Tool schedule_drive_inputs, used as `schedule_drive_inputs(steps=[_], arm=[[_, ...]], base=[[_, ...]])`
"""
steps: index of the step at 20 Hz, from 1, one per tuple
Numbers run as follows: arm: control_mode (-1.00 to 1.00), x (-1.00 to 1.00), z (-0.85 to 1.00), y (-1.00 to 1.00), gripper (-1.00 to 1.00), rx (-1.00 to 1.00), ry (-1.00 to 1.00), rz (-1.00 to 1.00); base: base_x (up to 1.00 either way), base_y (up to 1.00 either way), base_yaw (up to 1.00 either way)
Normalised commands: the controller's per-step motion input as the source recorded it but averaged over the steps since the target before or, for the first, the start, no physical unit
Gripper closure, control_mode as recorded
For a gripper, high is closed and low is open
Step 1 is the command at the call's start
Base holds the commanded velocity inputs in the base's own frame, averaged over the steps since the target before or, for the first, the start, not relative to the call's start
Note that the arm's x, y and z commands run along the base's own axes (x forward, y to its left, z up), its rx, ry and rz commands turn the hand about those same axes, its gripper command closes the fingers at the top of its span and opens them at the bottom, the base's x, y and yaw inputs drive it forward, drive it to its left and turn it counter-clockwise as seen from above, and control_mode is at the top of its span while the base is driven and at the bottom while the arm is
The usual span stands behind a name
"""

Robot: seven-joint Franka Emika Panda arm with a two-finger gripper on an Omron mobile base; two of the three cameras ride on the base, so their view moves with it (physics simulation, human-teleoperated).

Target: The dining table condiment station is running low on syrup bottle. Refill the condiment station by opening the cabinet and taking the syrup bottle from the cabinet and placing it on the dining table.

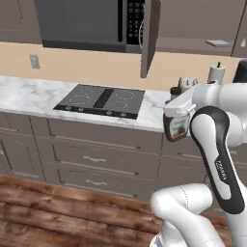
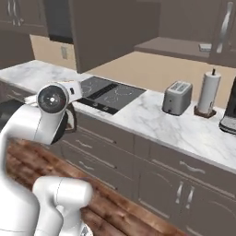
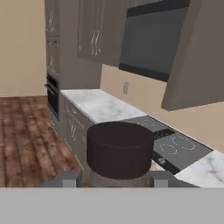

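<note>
While the end effector grips the syrup bottle below its black cap, the slim bottle (probably light, smooth) could slip; a hold on its body seems safest.

White arm, dark joints

The arm has glossy white rounded shells with a long black band down the forearm, bearing small grey lettering too small to read. In the right base view a joint cap is a dark grey disc ringed in white. The gripper has two small grey fingertips.
</note>
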Motion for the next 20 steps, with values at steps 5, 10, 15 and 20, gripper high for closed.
schedule_drive_inputs(steps=[5, 10, 15, 20], arm=[[1.0, 0.0, 0.0, 0.0, 1.0, 0.0, 0.0, 0.0], [1.0, 0.0, 0.0, 0.0, 1.0, 0.0, 0.0, 0.0], [1.0, 0.0, 0.0, 0.0, 1.0, 0.0, 0.0, 0.0], [1.0, 0.0, 0.0, 0.0, 1.0, 0.0, 0.0, 0.0]], base=[[-0.49, 0.14, 0.57], [-0.69, 0.09, 0.6], [-0.67, 0.03, 0.63], [-0.68, 0.0, 0.67]])
